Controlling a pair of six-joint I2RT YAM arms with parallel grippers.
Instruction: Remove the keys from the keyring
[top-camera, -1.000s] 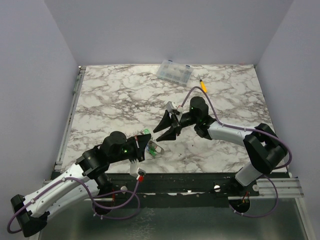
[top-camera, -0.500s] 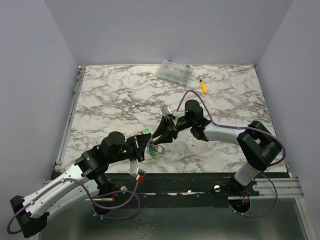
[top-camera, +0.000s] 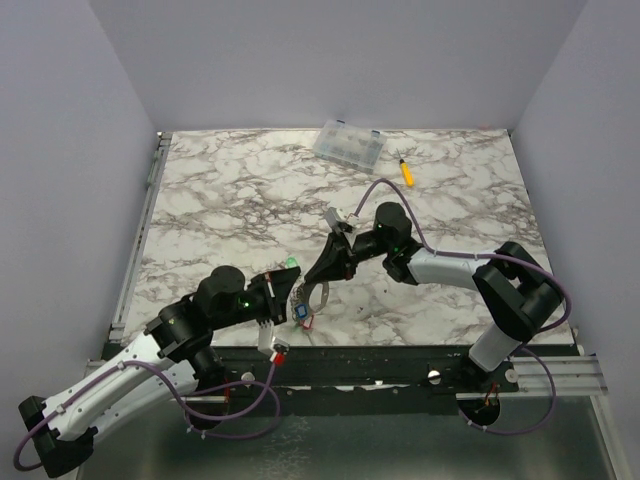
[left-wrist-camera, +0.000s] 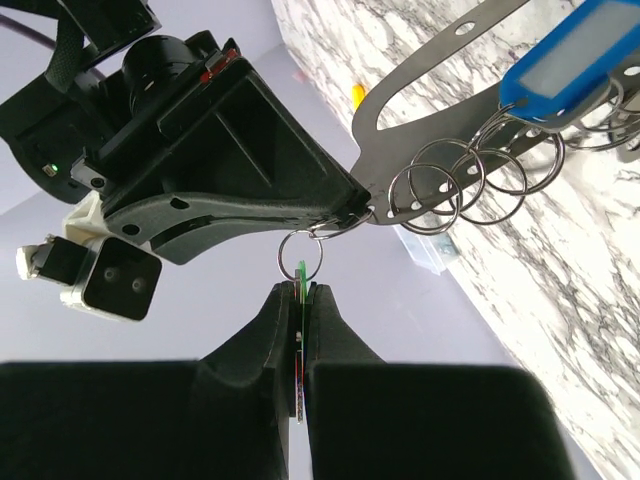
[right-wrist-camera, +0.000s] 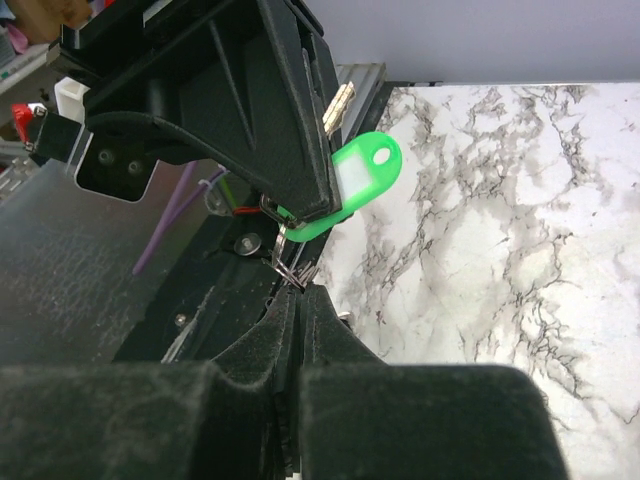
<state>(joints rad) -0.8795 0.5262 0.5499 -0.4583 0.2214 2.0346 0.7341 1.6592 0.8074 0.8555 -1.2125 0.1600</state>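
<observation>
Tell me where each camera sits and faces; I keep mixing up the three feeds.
Top external: above and behind the robot, looking down at the marble table; left arm and right arm show.
Left wrist: on the left arm, looking past its shut left tool at the keyring and right tool.
Right wrist: on the right arm, looking past its own shut fingers at the green key tag.
Shared: both wrist views show the tag pinched by the left tool.

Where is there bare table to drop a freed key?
Bare marble: the left half, from the compartment box down to the left gripper; and right of the yellow key. Crowded near-centre, where the right gripper, keyring and green key meet.
</observation>
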